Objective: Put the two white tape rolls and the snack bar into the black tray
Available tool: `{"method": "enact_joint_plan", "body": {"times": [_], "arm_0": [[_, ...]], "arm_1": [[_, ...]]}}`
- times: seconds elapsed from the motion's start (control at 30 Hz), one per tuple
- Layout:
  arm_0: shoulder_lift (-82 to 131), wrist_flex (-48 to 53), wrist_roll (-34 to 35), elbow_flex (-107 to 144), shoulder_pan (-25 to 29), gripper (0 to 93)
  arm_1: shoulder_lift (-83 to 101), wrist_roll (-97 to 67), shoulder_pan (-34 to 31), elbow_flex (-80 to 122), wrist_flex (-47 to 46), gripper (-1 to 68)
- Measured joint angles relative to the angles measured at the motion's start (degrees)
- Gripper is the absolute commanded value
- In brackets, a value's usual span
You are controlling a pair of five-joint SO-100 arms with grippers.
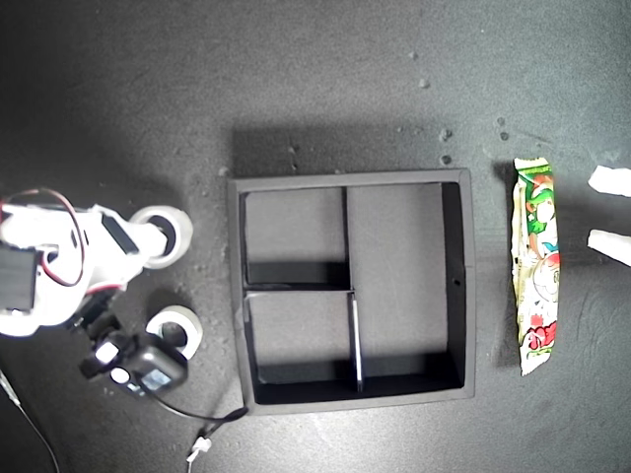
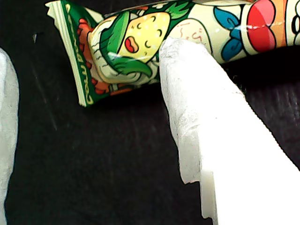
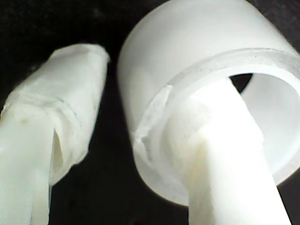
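Dark matte tabletop, dusty specks, seen from above. Black tray (image 1: 469, 286) at centre, all three compartments unfilled.

Second gripper (image 3: 140, 126) spread, straddling wall of larger white tape roll (image 1: 163, 236): one finger (image 3: 225, 154) inside hole, other finger (image 3: 61, 126) outside, wall not yet pinched. Roll lies flat, at exterior view's left of tray. Smaller tape roll (image 1: 180, 330) near it, untouched.

First gripper (image 1: 613, 212) spread, at exterior view's right edge. Snack bar (image 1: 535, 266) just beside tips, between gripper and tray, long axis parallel to tray side. Wrapper green, white, red, crimped ends.
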Motion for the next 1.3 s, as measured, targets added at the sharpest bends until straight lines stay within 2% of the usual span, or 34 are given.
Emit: {"method": "enact_joint_plan", "body": {"times": [0.07,0.2,0.27,0.43,0.47,0.5,0.6,0.77,0.87,1.0,1.13,1.3], "arm_0": [[0.09,0.00,-0.26,0.00,-0.18,3.6],[3.52,0.00,-0.79,0.35,-1.05,1.7],[5.36,1.05,-0.88,0.44,-1.23,0.7],[8.88,5.80,-0.88,-0.26,-1.14,0.2],[8.96,7.29,-0.88,-1.32,-1.14,0.2],[9.05,9.05,-0.70,-2.72,-1.14,0.2],[9.05,13.89,0.44,-8.09,-1.23,0.2],[8.00,21.80,3.96,-21.09,-2.11,0.2],[3.25,26.98,5.98,-31.55,-2.72,0.2],[-7.38,33.75,8.26,-48.52,-2.64,0.2],[-19.16,39.46,9.40,-64.78,-2.64,0.2],[-32.61,46.85,10.02,-83.23,-2.64,0.2]], "arm_1": [[0.00,0.00,1.14,-1.49,0.70,17.8],[0.00,0.00,10.20,-1.23,1.32,11.7],[0.00,4.83,10.81,-0.18,0.00,9.8],[0.00,24.52,9.93,2.20,-1.85,11.3],[0.00,25.49,10.28,2.20,-1.85,13.1],[0.00,23.99,10.81,2.20,-1.93,17.8],[0.00,13.54,11.43,1.85,-2.11,21.7],[-0.09,-12.22,10.90,-2.72,-0.88,32.1],[-0.18,-28.30,6.86,-7.56,0.88,28.5],[-0.26,-46.14,2.20,-13.10,4.92,30.2],[-2.99,-54.14,-1.41,-16.79,6.68,31.8],[-24.52,-58.62,-4.22,-29.44,7.47,29.0]]}}
